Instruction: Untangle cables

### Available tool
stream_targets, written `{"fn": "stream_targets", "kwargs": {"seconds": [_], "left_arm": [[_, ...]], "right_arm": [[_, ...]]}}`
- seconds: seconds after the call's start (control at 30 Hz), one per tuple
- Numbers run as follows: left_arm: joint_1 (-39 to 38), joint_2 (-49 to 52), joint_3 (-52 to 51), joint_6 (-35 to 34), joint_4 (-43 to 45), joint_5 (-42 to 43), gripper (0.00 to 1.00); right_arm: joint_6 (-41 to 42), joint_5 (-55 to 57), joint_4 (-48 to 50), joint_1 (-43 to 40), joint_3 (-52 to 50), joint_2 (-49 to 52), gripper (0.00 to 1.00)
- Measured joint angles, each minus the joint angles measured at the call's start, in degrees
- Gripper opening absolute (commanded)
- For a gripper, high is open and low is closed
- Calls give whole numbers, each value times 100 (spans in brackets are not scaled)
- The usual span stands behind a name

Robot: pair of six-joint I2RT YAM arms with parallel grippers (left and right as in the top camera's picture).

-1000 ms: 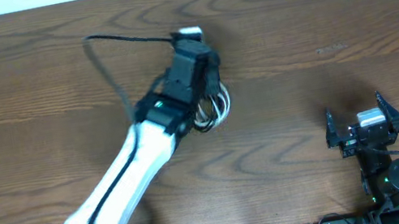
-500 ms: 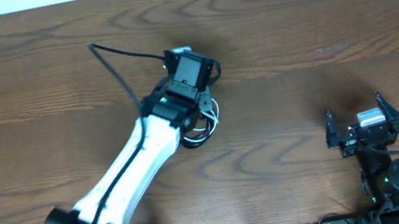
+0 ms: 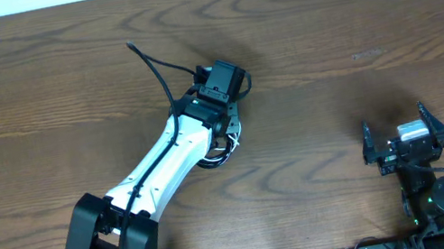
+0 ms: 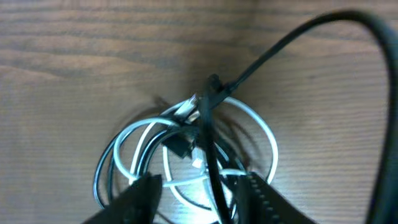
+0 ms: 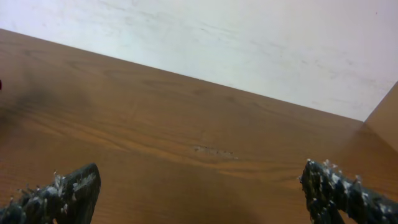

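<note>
The white cable point(image 4: 268, 133) lies coiled in loops on the wooden table, with the black cable point(image 4: 292, 37) crossing over it and arcing off to the upper right. My left gripper point(image 4: 199, 199) points down over the coil. Its two fingers are apart and straddle several strands, with a black strand running between them. In the overhead view the left gripper point(image 3: 223, 113) covers most of the coil; part of the white cable point(image 3: 228, 145) peeks out beside the arm, and the arm's own cable point(image 3: 152, 63) trails up and left. My right gripper point(image 3: 396, 124) is open and empty at the front right.
The wooden table point(image 3: 350, 19) ends at a white wall at the back, seen in the right wrist view point(image 5: 249, 43). The right gripper point(image 5: 205, 193) faces bare wood. The left arm point(image 3: 156, 168) runs diagonally from the front left.
The left arm has swung its base end rightward and the gripper has settled lower over the coil. The bend of the arm's own cable has shifted right. The right arm has not moved.
</note>
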Motion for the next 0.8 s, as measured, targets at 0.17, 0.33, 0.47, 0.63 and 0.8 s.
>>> {"fn": "stream_targets", "kwargs": {"seconds": [0.17,0.33,0.47,0.63,0.8], "left_arm": [[0,-70,7,153,586,70,57],[0,-127,22,181,1189,94,15],[0,-127,24,243,1462,98,31],[0,-127,24,249,1362,92,53],[0,-122,26,227,1163,96,62]], "right_arm": [[0,0,0,0,0,0,99],[0,0,0,0,0,0,99],[0,0,0,0,0,0,99],[0,0,2,0,0,0,99],[0,2,0,0,0,0,99]]}}
